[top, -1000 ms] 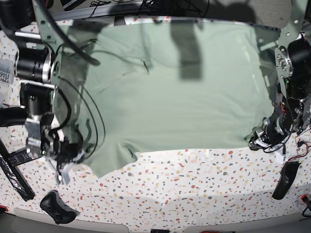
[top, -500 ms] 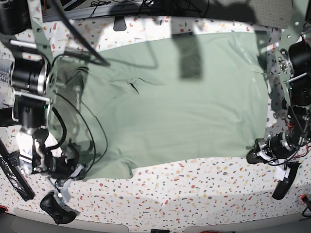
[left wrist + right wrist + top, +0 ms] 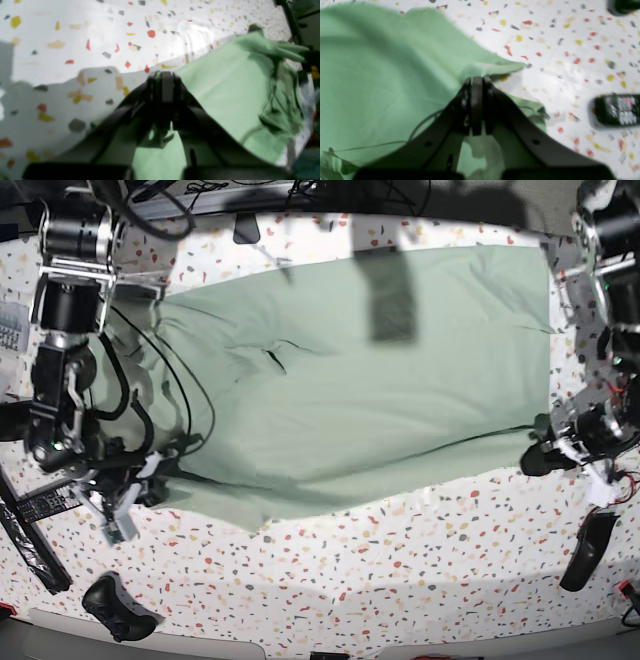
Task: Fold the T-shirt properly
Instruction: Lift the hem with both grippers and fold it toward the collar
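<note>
While both grippers pinch the near hem of the T-shirt (image 3: pixel 360 380), the pull, as I judge it, should stay level and equal so the cloth lies taut without skewing. At the shirt's near corner on the base view's left, the right gripper (image 3: pixel 477 80) has its jaws pressed together on a fold of cloth; at the opposite near corner the left gripper (image 3: pixel 163 75) likewise clamps the edge. Beyond them the pale green shirt lies spread across the speckled table (image 3: pixel 400 580), mostly flat, with creases near its far left part.
</note>
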You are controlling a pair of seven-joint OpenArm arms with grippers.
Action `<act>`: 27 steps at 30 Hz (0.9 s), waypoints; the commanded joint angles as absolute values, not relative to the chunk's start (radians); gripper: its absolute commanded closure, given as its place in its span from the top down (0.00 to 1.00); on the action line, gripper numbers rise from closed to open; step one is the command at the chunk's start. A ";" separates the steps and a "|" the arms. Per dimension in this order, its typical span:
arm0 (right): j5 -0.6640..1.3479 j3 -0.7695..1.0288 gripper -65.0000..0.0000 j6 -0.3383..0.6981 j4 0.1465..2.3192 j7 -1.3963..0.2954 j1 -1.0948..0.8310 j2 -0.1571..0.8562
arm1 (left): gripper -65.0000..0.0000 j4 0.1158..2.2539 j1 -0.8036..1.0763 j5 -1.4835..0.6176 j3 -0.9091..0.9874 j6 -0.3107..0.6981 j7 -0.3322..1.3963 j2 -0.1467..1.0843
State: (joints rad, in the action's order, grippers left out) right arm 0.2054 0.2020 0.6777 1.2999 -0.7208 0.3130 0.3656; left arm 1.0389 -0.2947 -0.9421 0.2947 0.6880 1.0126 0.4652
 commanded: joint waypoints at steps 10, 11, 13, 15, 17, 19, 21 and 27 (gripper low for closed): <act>0.327 0.322 0.00 0.698 1.437 -0.756 0.197 0.382 | 0.00 1.357 -0.095 -1.075 0.300 0.698 1.048 0.513; 0.334 0.323 0.00 0.698 1.452 -0.757 0.183 0.382 | 0.00 1.369 -0.083 -1.075 0.300 0.698 1.056 0.514; 0.350 0.323 0.00 0.698 1.491 -0.773 0.156 0.382 | 0.00 1.390 -0.064 -1.075 0.300 0.698 1.063 0.514; 0.353 0.327 0.00 0.698 1.541 -0.796 0.133 0.382 | 0.00 1.405 -0.050 -1.075 0.300 0.698 1.078 0.515; 0.356 0.340 0.00 0.698 1.596 -0.820 0.115 0.382 | 0.00 1.420 -0.038 -1.075 0.301 0.698 1.091 0.518; 0.401 0.362 0.00 0.698 1.645 -0.857 0.097 0.382 | 0.00 1.438 -0.022 -1.076 0.301 0.698 1.105 0.522; 0.453 0.388 0.00 0.698 1.681 -0.915 0.086 0.382 | 0.00 1.453 -0.004 -1.084 0.300 0.698 1.131 0.525; 0.535 0.440 0.00 0.698 1.702 -0.992 0.076 0.382 | 0.00 1.468 0.039 -1.180 0.300 0.698 1.202 0.532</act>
